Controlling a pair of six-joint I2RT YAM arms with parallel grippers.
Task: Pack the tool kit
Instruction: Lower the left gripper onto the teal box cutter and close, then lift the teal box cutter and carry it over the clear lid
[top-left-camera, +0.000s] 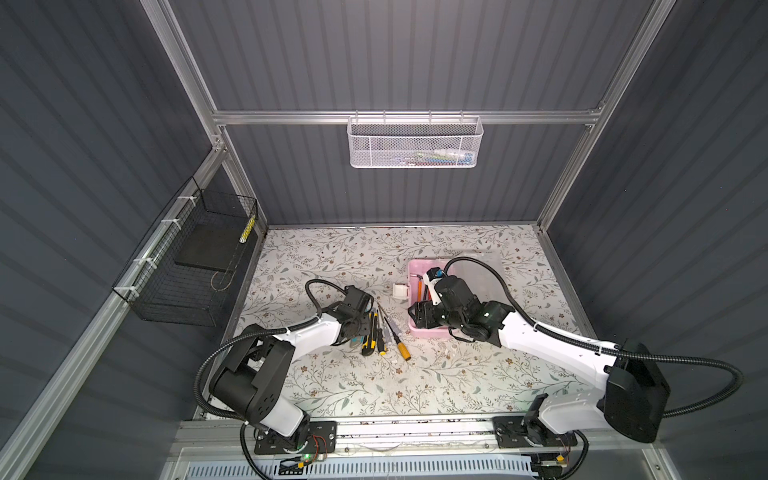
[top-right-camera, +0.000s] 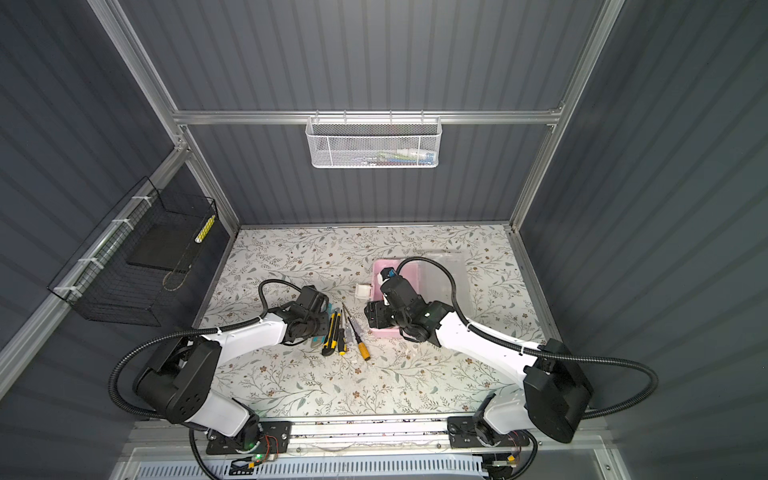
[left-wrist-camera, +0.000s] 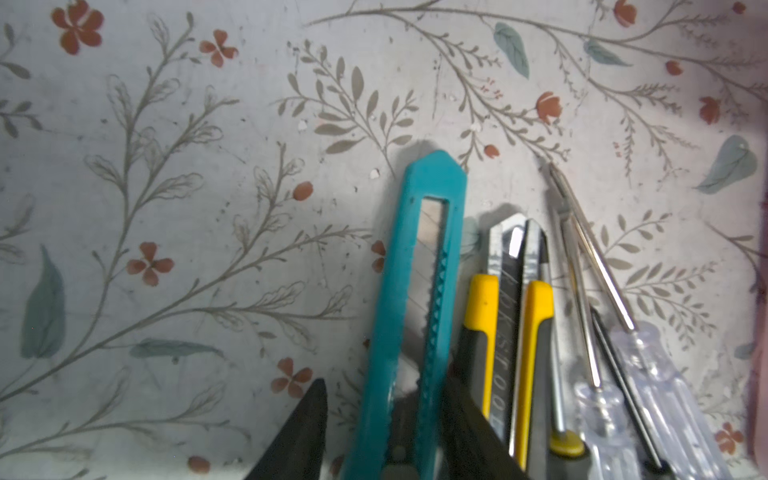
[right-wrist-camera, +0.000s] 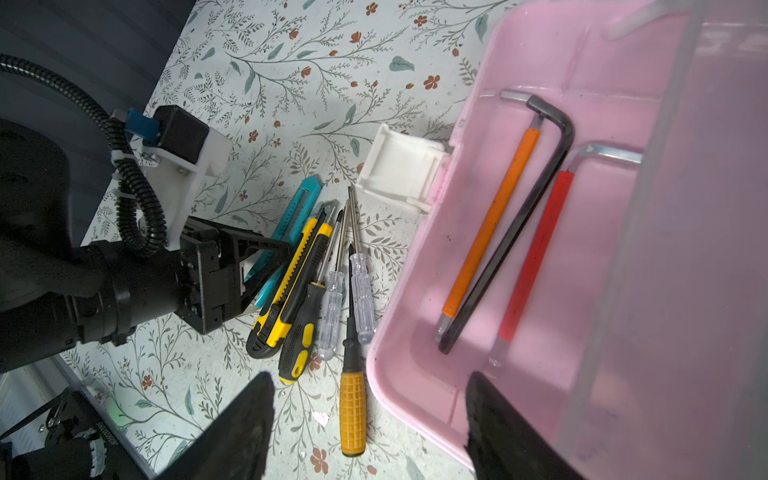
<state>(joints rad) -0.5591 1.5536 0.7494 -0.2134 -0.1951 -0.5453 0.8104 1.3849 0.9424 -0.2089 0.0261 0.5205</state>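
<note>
Top views first: the tool kit (top-left-camera: 417, 266) sits just past the middle of the surface (top-left-camera: 374, 386) toward 1 o'clock. Its frosted lid (top-left-camera: 478, 279) lies open at 3 o'clock of it, and the white handle (top-left-camera: 401, 290) sticks out at 9 o'clock. The right arm lies straight across it, so the inside is mostly hidden from up here.

The right wrist view opens it up: three hex keys (right-wrist-camera: 511, 232) lie together on the floor of the pink base (right-wrist-camera: 582, 332). That view also has the right hand (right-wrist-camera: 370, 376) spread wide, one finger outside the base's wall and one over its inside, pinching nothing.

At 8 o'clock of the box the loose tools lie side by side. In the top views the wrist covers the fingers of the left hand (left-wrist-camera: 384, 384). Its own wrist view shows it spread — a finger on either side of the teal knife (left-wrist-camera: 419, 270), with a sliver of surface showing beside one finger. Next along comes the yellow-and-black knife (left-wrist-camera: 513, 332), then the screwdrivers (left-wrist-camera: 648, 374), the last just beside the base's wall.

Room now: bare floral surface runs from the tools toward 6 o'clock down to the arm bases, and another band runs at 12 o'clock up to the back wall. The white mesh basket (top-left-camera: 415, 145) hangs at 12 o'clock and the black wire basket (top-left-camera: 187, 266) at 9 o'clock — both well apart from the arms.
</note>
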